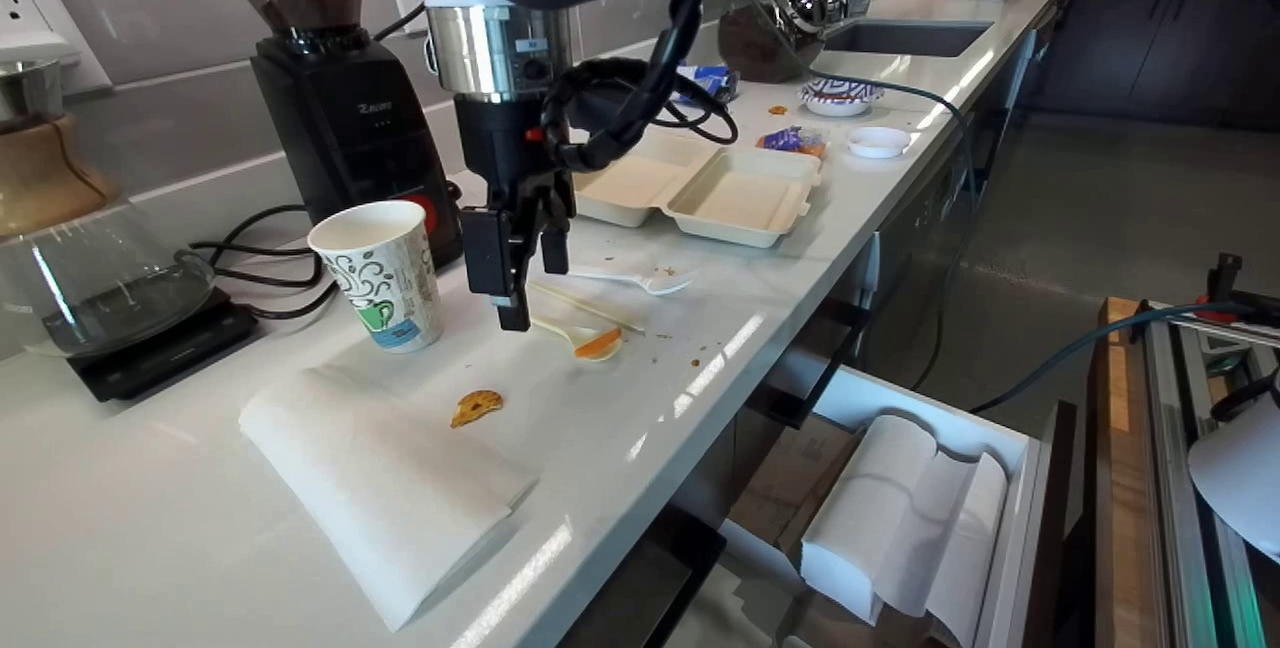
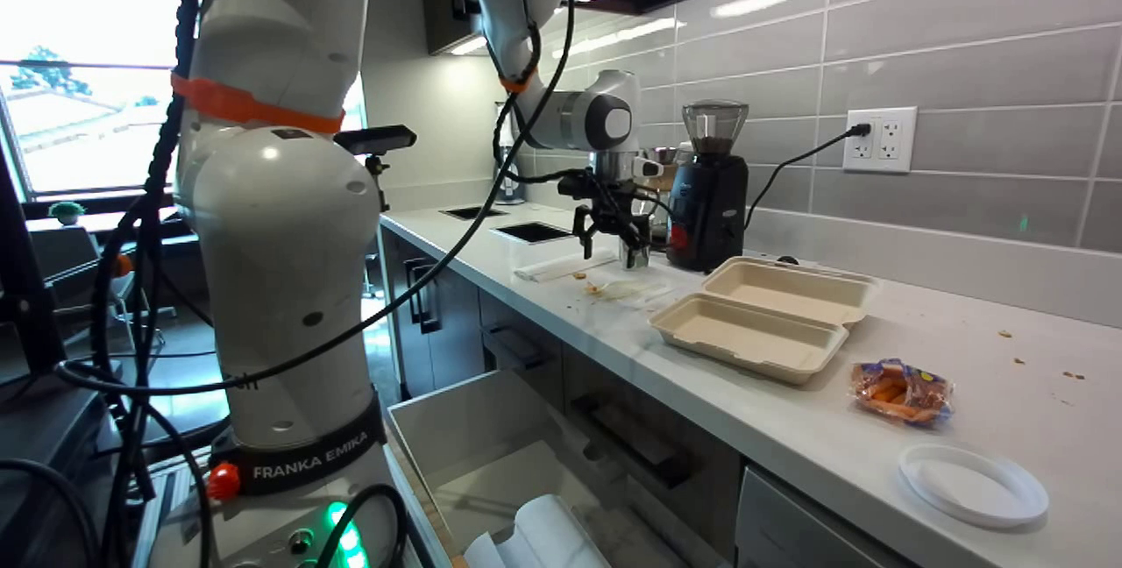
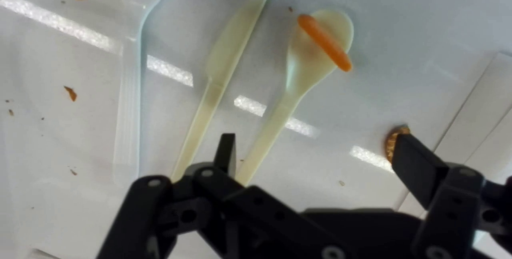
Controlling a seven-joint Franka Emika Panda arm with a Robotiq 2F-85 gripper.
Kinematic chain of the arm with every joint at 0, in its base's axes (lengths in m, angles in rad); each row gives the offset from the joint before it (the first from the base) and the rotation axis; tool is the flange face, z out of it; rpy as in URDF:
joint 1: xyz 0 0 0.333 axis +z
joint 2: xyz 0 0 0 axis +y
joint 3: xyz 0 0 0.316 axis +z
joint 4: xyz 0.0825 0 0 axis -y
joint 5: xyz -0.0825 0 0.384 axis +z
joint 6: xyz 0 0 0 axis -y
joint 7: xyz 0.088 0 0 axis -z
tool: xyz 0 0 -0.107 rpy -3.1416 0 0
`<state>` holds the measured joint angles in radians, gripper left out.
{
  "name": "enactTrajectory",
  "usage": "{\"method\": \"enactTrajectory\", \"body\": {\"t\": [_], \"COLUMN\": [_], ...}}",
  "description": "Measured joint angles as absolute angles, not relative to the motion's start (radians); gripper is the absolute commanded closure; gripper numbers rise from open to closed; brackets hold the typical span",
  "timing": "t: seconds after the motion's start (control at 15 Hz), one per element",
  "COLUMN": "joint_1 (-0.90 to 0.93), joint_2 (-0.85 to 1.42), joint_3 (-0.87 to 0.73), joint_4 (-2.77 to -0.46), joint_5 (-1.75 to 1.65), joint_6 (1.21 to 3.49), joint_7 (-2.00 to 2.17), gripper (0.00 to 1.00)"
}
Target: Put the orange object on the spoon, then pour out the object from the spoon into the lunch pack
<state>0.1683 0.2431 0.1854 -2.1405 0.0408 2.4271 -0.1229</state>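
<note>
A short orange stick, the orange object [image 3: 325,43], lies across the bowl of the cream plastic spoon [image 3: 276,123], one end reaching past the rim. The spoon rests flat on the counter, the near end of its handle hidden behind my left finger in the wrist view. My gripper [image 3: 314,147] hangs above the counter with its jaws wide apart and nothing held between them. In an exterior view the gripper [image 1: 534,293] is beside the spoon's handle end. The lunch pack [image 2: 754,336], a beige clamshell, stands unfolded with both halves facing up.
A cream knife [image 3: 238,35] and a white fork [image 3: 129,123] lie beside the spoon. A brown flake [image 1: 477,408], folded white paper [image 1: 380,488], a paper cup [image 1: 380,278] and a black grinder [image 1: 360,128] are close by. A carrot bag [image 2: 901,391] sits past the pack.
</note>
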Motion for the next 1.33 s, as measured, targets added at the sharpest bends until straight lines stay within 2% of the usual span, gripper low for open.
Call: {"method": "enactTrajectory", "body": {"t": [0.53,1.2,1.33], "joint_1": [0.199,0.200,0.202], "joint_2": [0.263,0.284,0.289], "joint_3": [0.170,0.156,0.151], "joint_4": [-2.128,-2.129,-2.129], "joint_5": [-0.027,-0.039,-0.048], "joint_6": [2.427,2.433,2.433], "joint_7": [0.078,0.111,0.122], "gripper": [0.00,0.00,0.05]}}
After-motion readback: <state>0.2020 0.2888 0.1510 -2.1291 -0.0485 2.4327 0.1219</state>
